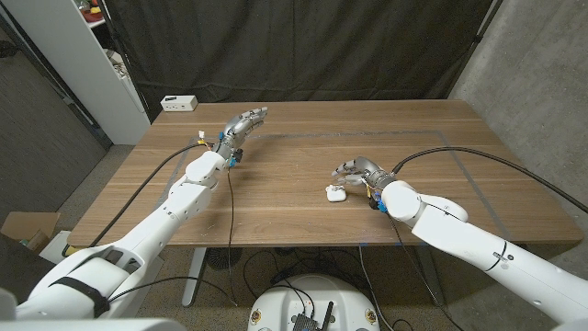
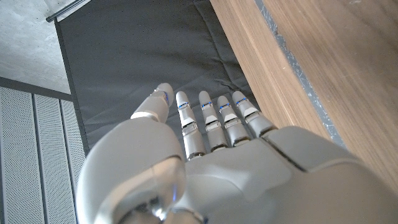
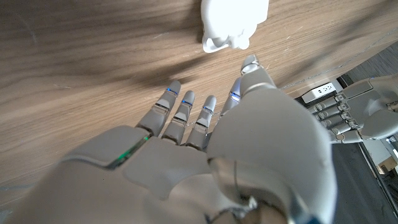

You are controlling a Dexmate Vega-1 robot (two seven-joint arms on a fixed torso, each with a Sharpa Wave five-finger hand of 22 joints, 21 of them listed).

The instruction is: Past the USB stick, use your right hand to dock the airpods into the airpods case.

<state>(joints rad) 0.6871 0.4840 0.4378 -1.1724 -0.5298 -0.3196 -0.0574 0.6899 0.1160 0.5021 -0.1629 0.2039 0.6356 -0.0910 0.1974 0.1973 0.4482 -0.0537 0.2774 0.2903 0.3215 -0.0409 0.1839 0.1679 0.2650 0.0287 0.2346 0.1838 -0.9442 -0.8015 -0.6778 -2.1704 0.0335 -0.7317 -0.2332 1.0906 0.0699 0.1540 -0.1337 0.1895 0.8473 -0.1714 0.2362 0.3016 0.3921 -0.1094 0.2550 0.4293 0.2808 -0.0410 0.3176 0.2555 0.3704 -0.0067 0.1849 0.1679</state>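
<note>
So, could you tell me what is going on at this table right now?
A two-armed robot is working at a wooden table. Its right hand hovers with fingers spread beside a small white airpods case on the tabletop, holding nothing; whether the earbuds are docked cannot be told from here. The left hand is held out near the table's far left, fingers extended and empty. A white box sits on the table at its far left corner.
</note>
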